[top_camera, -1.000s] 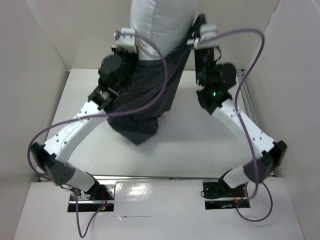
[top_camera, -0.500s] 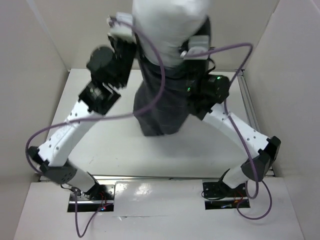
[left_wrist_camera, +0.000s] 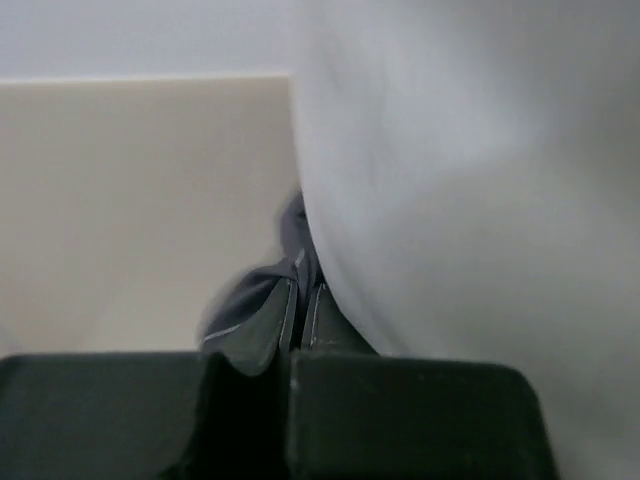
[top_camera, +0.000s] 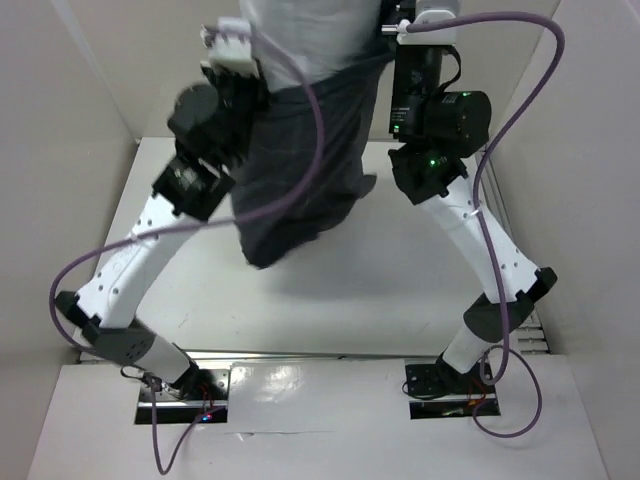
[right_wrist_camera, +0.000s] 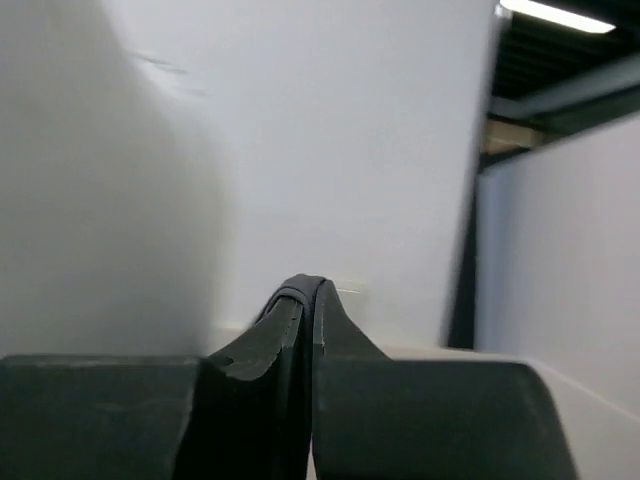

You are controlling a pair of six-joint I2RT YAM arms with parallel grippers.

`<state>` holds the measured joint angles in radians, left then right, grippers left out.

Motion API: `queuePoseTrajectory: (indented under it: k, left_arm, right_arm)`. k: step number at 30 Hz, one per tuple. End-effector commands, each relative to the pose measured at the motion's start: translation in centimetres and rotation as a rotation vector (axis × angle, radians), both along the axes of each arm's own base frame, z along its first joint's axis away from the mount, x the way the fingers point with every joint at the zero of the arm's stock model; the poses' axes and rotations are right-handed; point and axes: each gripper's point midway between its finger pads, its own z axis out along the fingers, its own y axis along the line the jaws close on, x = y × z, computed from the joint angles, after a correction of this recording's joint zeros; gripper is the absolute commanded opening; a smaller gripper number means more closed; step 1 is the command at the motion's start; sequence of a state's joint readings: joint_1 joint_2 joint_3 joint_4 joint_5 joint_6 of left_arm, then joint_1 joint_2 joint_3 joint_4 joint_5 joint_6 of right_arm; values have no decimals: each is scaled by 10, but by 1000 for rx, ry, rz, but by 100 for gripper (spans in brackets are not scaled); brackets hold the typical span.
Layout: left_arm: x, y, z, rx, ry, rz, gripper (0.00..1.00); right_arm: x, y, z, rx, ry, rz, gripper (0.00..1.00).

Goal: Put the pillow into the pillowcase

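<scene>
Pillowcase (top_camera: pixel 300 180) is clamped tight at eleven o'clock by left gripper (left_wrist_camera: pixel 288 360), at one by right gripper (right_wrist_camera: pixel 305 368), likely so pillow (top_camera: pixel 310 40) slides down.

White arms (top_camera: pixel 140 250), black joints (top_camera: pixel 455 115), purple cables (top_camera: pixel 490 16)

white table (top_camera: pixel 380 290), pale enclosure walls (top_camera: pixel 60 120) on both sides

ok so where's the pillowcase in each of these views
top external: pillowcase hangs upper centre, between the two arms
left wrist: its dark fold at bottom centre, pinched in the left hand
right wrist: its dark fold at bottom centre, pinched in the right hand
shared landmark: the white pillow right beside the fabric
</scene>
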<state>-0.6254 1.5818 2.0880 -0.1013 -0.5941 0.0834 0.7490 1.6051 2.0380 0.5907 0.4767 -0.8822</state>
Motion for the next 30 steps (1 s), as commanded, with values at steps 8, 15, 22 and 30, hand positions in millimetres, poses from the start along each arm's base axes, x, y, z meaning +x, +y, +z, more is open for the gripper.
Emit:
queuePoseTrajectory:
  k: [8, 15, 22, 30]
  left_arm:
    - [-94, -43, 47, -32, -86, -376, 0]
    - [-40, -20, 24, -14, 65, -188, 0]
    - [-65, -29, 37, -53, -34, -340, 0]
    - [-110, -14, 25, -65, -171, -164, 0]
  right_arm:
    - [33, -65, 30, 179, 57, -76, 0]
    - [0, 10, -9, 27, 83, 10, 0]
    - [-14, 0, -27, 43, 30, 78, 0]
    - [64, -76, -19, 142, 141, -411, 0]
